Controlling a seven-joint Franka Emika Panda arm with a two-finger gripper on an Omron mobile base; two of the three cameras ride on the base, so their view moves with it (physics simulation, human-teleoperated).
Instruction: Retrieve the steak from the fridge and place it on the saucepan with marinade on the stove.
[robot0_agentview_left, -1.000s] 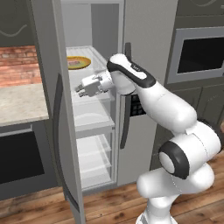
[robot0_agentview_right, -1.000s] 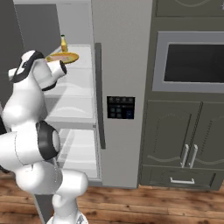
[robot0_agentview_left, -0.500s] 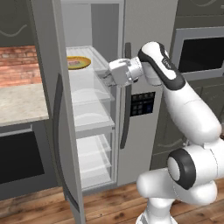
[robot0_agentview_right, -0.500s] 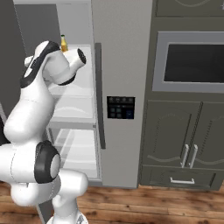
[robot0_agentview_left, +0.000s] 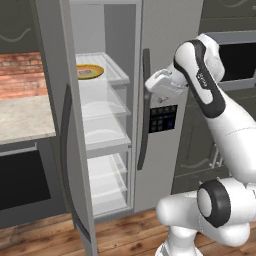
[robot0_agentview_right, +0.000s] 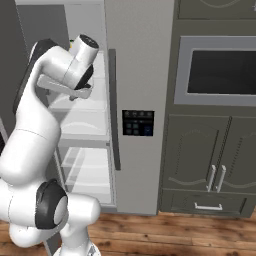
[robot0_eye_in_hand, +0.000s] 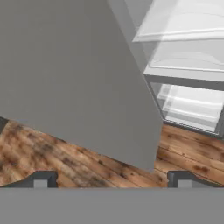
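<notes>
A tall light-grey two-door fridge (robot0_agentview_left: 165, 60) stands with its left door (robot0_agentview_left: 57, 115) swung open, showing white shelves inside. On an upper shelf (robot0_agentview_left: 102, 72) sits a round yellow plate (robot0_agentview_left: 90, 71) carrying a small flat pinkish-red steak (robot0_agentview_left: 84, 73). The white robot arm is raised in front of the closed right door, beside its long dark curved handle (robot0_agentview_left: 143, 110). Its two-finger tool (robot0_eye_in_hand: 112, 178) is empty, fingers spread wide apart, looking down at the wooden floor (robot0_eye_in_hand: 52, 153) and the fridge's lower shelves.
</notes>
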